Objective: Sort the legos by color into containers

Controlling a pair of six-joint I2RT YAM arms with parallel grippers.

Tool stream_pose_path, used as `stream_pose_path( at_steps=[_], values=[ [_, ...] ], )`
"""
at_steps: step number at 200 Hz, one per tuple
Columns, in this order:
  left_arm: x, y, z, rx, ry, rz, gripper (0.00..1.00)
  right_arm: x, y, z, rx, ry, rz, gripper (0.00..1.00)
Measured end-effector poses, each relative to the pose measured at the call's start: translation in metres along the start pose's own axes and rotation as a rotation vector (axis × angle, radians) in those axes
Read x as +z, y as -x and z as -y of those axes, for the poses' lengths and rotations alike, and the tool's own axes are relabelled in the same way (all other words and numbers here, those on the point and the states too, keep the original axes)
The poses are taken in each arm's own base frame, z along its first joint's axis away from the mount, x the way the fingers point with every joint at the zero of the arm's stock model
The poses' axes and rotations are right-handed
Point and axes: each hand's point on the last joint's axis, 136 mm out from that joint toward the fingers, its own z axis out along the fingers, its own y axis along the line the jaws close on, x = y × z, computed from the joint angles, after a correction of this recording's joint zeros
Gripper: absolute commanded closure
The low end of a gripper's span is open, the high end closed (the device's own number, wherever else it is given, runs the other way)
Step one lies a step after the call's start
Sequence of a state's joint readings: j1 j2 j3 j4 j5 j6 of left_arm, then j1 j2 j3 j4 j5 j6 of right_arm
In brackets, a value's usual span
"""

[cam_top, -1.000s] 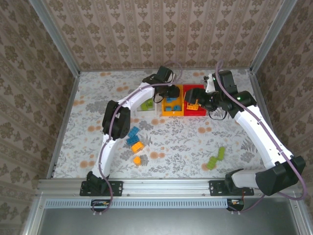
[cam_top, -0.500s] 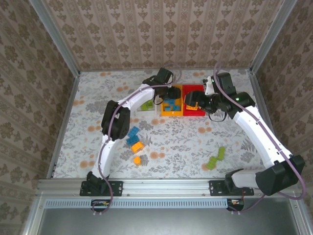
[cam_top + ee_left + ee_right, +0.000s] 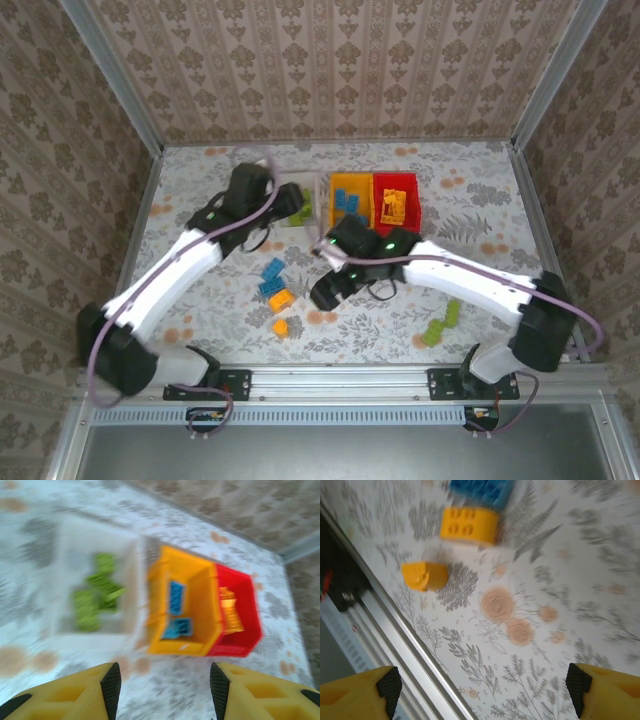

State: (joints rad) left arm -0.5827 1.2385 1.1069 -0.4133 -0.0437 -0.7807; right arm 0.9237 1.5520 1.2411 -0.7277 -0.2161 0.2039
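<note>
Moved off the bins since a second earlier: both arms. Left end effector [image 3: 165, 680] drawn back to the left of the white bin [image 3: 132, 575]; recorded with fingers apart and nothing between them. Right end effector [image 3: 482, 685] swung down over the middle of the counter [image 3: 480, 190]; recorded wide open and empty.

Noted side by side towards the far edge: white bin, yellow bin [image 3: 200, 610], red bin [image 3: 250, 625] — yellow and red touching. Held, in that order: lime green legos [image 3: 92, 597], blue legos [image 3: 176, 597], orange legos [image 3: 230, 612].

Lying loose on the counter in the right wrist view: blue brick [image 3: 480, 491], orange brick [image 3: 470, 526] just against it, second orange brick [image 3: 425, 575] near by. Also two green bricks [image 3: 433, 333] — near the front right, well apart from the bins.
</note>
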Motion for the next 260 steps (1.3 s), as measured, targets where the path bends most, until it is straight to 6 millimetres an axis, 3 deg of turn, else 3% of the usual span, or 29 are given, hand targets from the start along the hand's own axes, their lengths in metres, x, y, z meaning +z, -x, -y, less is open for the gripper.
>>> stream_pose_path(
  at_steps=[27, 51, 77, 98, 125, 161, 198, 230, 246, 260],
  values=[
    [-0.034, -0.053, -0.067, -0.042, 0.144, -0.062, 0.46, 0.048, -0.017, -0.012, -0.076, -0.001, -0.136, 0.07],
    [-0.07, -0.08, -0.102, -0.071, 0.211, -0.064, 0.46, 0.07, -0.022, -0.036, -0.164, 0.02, -0.187, 0.07],
    [-0.109, -0.086, -0.122, -0.112, 0.224, 0.005, 0.46, 0.084, -0.023, -0.063, -0.227, 0.041, -0.207, 0.07],
    [-0.131, -0.09, -0.135, -0.137, 0.239, 0.045, 0.46, 0.099, -0.017, -0.069, -0.232, 0.041, -0.22, 0.1],
    [-0.143, -0.099, -0.15, -0.14, 0.284, 0.038, 0.46, 0.121, -0.006, -0.071, -0.223, 0.035, -0.233, 0.16],
    [-0.151, -0.109, -0.162, -0.133, 0.32, 0.015, 0.45, 0.144, 0.005, -0.07, -0.191, 0.003, -0.241, 0.35],
    [-0.158, -0.114, -0.166, -0.138, 0.321, 0.015, 0.46, 0.152, 0.009, -0.067, -0.162, -0.029, -0.241, 0.64],
    [-0.159, -0.115, -0.166, -0.138, 0.317, 0.012, 0.45, 0.148, 0.014, -0.063, -0.149, -0.06, -0.223, 0.76],
    [-0.156, -0.113, -0.16, -0.132, 0.292, 0.009, 0.45, 0.134, 0.019, -0.057, -0.132, -0.084, -0.195, 0.78],
    [-0.148, -0.111, -0.153, -0.115, 0.272, -0.005, 0.45, 0.105, 0.027, -0.046, -0.09, -0.104, -0.141, 0.78]
  ],
)
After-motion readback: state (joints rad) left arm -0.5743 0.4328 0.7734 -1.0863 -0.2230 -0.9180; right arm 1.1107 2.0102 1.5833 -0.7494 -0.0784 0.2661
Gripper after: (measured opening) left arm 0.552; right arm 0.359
